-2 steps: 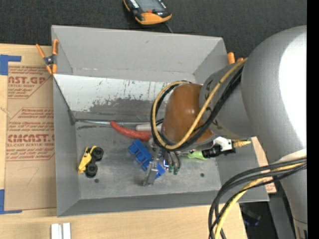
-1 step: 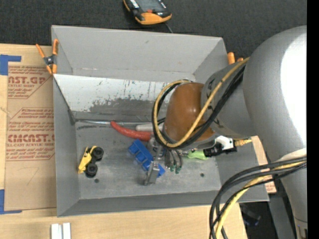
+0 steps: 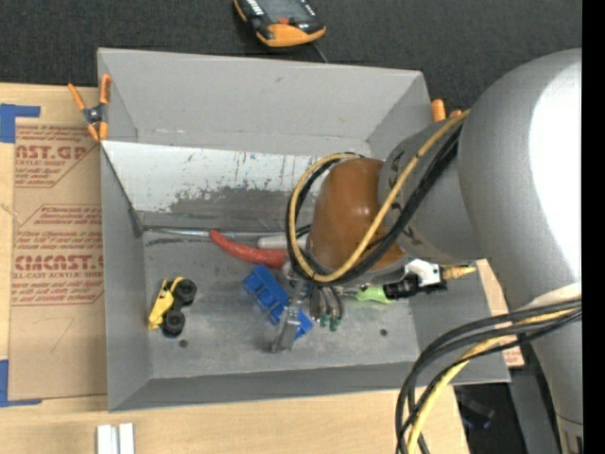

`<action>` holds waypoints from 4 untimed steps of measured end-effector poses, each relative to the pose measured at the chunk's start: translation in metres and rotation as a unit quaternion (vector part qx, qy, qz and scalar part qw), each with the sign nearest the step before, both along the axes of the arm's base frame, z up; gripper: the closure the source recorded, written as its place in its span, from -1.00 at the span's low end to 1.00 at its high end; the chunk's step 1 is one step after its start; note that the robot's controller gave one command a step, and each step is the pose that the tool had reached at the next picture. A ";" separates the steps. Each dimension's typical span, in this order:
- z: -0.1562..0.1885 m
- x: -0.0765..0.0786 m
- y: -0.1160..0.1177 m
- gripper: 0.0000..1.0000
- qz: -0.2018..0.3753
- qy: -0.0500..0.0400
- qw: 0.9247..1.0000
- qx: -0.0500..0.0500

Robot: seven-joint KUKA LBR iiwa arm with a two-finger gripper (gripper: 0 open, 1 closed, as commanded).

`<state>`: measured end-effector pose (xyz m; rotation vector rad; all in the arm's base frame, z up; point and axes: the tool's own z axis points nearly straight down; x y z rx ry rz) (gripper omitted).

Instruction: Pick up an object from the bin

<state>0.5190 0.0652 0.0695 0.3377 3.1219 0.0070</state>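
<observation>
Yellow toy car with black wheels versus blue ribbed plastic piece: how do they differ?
The yellow toy car has round black wheels; the blue ribbed plastic piece is blocky, one colour. The car lies alone near the grey metal bin's left wall; the blue piece lies mid-floor beside the gripper. Both are small, resting on the floor.

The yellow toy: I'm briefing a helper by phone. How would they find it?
Look at the floor of the grey bin, toward the view's left, away from the arm. The yellow toy lies there alone. Only it has black wheels; the red thing and the blue block lie further right, near the hand.
</observation>
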 end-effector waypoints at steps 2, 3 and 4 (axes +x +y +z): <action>0.000 0.002 -0.002 1.00 0.002 0.000 1.000 0.000; 0.018 -0.001 -0.002 1.00 0.002 0.004 1.000 0.000; 0.035 0.000 -0.001 1.00 0.002 0.003 1.000 0.001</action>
